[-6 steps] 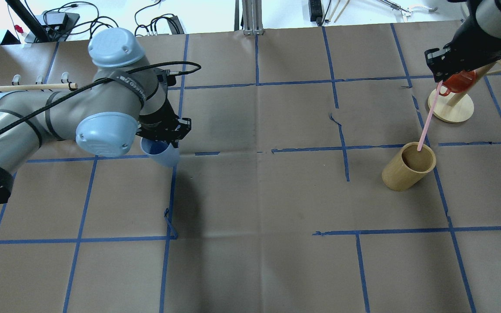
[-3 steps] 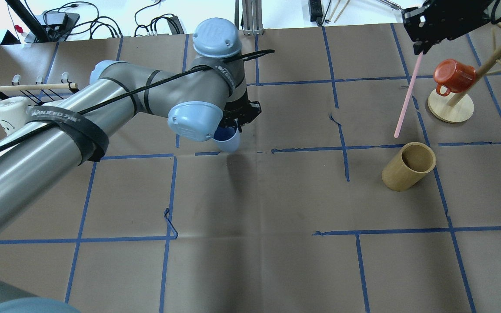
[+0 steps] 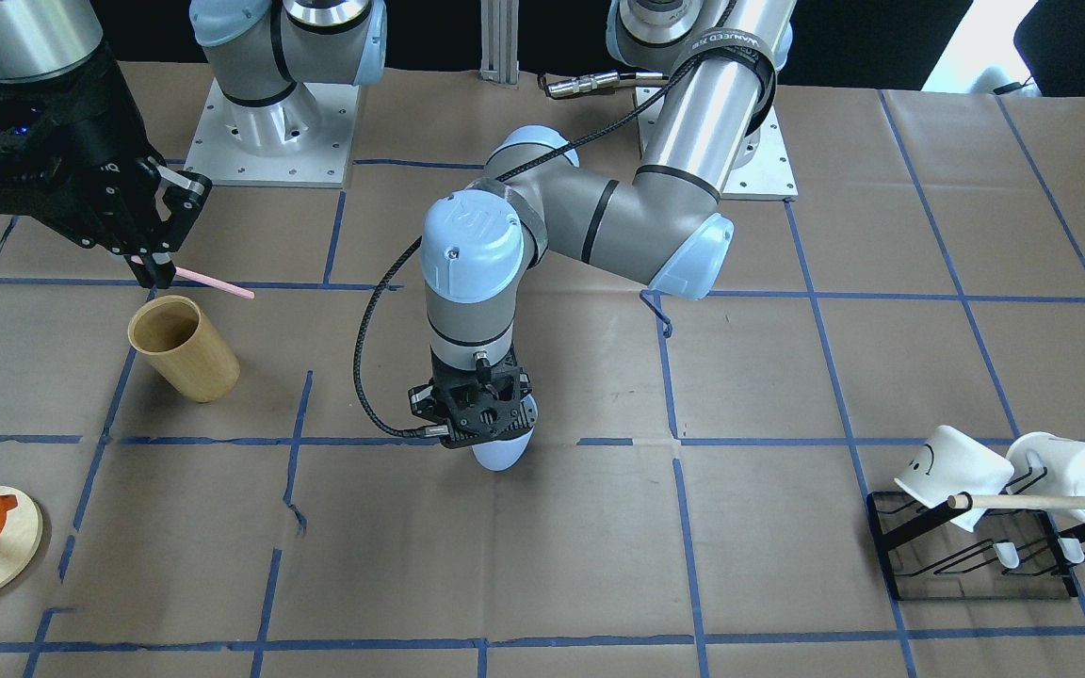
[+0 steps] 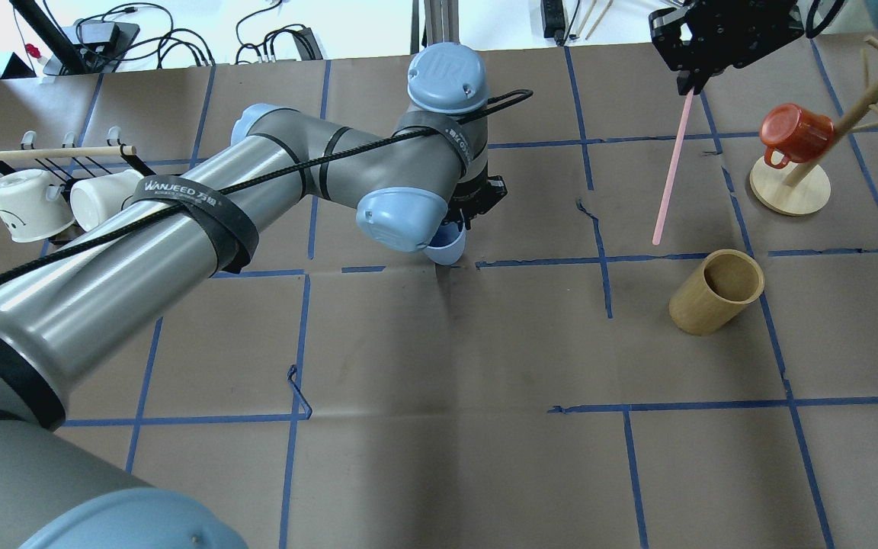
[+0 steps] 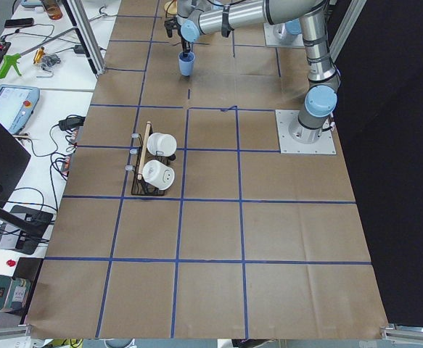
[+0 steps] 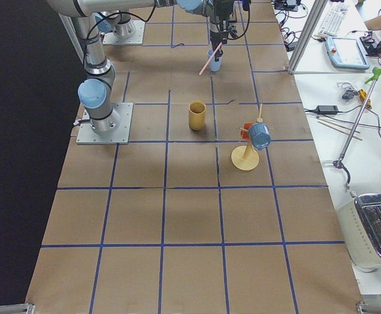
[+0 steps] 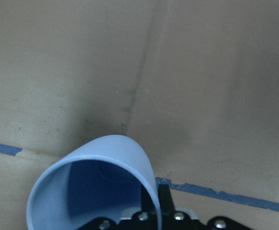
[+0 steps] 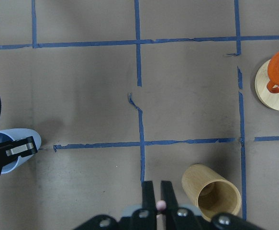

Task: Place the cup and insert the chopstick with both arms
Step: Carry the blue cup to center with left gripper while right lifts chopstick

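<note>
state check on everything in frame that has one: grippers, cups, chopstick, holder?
holder: upright, empty
chopstick: hanging in air, outside the holder
right gripper: shut on chopstick
blue cup: held mouth up; contact with table unclear
left gripper: shut on blue cup
red mug: hung on mug tree
white cups: two, on their sides on rack

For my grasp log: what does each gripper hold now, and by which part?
The left gripper holds the blue cup by its rim. The right gripper holds the pink chopstick by its top end, jaws shut on it.
</note>
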`<state>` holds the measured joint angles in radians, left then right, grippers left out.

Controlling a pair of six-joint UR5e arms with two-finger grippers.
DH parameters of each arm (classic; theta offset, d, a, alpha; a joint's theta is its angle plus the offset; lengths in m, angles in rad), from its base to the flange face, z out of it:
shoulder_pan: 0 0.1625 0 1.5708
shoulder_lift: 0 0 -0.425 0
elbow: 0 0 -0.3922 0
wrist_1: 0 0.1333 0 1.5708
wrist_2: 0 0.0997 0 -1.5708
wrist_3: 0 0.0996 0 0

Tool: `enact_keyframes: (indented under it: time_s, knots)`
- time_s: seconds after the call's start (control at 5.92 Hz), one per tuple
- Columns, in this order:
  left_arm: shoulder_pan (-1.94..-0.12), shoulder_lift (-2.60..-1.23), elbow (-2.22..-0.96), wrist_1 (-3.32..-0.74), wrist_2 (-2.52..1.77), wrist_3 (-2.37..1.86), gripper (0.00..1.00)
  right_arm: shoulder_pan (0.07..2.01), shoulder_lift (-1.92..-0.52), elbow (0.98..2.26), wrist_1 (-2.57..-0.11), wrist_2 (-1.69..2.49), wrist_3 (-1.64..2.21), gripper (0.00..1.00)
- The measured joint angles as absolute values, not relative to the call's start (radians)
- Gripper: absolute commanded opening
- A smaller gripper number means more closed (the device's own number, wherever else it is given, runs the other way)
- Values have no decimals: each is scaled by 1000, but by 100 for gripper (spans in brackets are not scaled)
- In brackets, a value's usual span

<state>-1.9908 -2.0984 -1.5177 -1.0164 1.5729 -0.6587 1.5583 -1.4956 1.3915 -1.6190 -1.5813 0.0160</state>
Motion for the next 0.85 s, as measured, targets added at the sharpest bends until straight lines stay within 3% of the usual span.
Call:
enact_keyframes:
  time_s: [0.51, 0.85]
  knots:
    - [-1993, -2078, -1520, -1049, 1577, -624, 98, 1560, -1492, 1395, -1619, -1581, 17, 9]
    - [-1960, -1966, -1469, -1213, 1573, -549, 98, 1561, -1479, 1390, -1624, -1576, 35, 9]
